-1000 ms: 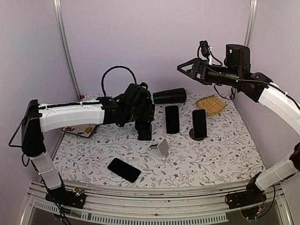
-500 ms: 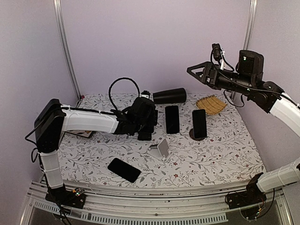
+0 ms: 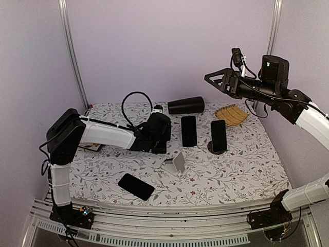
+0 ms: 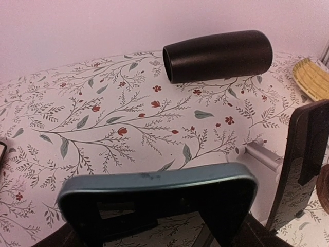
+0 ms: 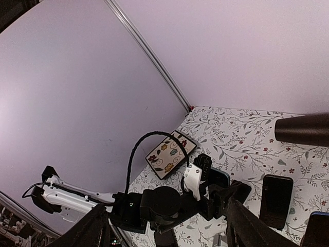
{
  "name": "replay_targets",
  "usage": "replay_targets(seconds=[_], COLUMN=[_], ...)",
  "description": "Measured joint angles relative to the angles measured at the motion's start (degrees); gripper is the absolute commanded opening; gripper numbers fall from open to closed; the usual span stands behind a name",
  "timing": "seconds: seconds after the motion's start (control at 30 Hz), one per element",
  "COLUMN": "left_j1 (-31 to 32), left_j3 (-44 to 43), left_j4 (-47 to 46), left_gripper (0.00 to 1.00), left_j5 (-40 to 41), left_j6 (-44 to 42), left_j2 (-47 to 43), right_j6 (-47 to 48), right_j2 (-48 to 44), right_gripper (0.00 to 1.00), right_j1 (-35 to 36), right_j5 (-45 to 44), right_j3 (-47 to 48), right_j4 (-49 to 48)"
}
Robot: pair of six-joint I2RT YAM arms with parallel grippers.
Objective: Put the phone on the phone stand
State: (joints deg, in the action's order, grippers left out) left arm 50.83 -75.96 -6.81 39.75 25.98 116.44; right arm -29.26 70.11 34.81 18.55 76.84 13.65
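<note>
Low over the middle of the flowered table, the left forearm lies stretched almost flat from the bent elbow at 9 o'clock. The left gripper pinches the phone by its sides, holding it on edge with the blue rim uppermost. That phone sits at about 10 o'clock from the white phone stand, near it but apart. The right arm is raised high at 2 o'clock, and the right gripper points left, its fingers spread wide around nothing. Lettering on the patterned card is too small to read.
</note>
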Motion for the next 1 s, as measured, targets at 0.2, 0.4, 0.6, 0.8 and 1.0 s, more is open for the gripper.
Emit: replay_targets(seconds=[0.2, 0.4, 0.6, 0.8, 1.0], left_j1=[0.0, 0.0, 0.0, 0.0, 0.0], left_j3=[0.0, 0.0, 0.0, 0.0, 0.17], left_j4=[-1.03, -1.11, -1.22, -1.36, -2.36], left_gripper=[0.4, 0.54, 0.68, 0.81, 0.91], left_j5=[0.55, 0.59, 0.57, 0.55, 0.59], left_j6=[0.0, 0.44, 0.76, 0.98, 1.73], left_j2=[0.59, 1.07, 1.55, 1.68, 1.68], right_j6=[0.5, 0.74, 0.76, 0.76, 0.76], right_j2=[1.11, 1.66, 1.77, 2.1, 2.1], right_gripper=[0.79, 0.79, 0.79, 0.79, 0.79], right_j1=[0.0, 0.0, 0.0, 0.0, 0.0], right_j5=[0.44, 1.11, 1.66, 1.77, 1.97], right_j3=[0.02, 0.02, 0.17, 0.26, 0.35], right_j4=[0.02, 0.0, -0.02, 0.0, -0.02])
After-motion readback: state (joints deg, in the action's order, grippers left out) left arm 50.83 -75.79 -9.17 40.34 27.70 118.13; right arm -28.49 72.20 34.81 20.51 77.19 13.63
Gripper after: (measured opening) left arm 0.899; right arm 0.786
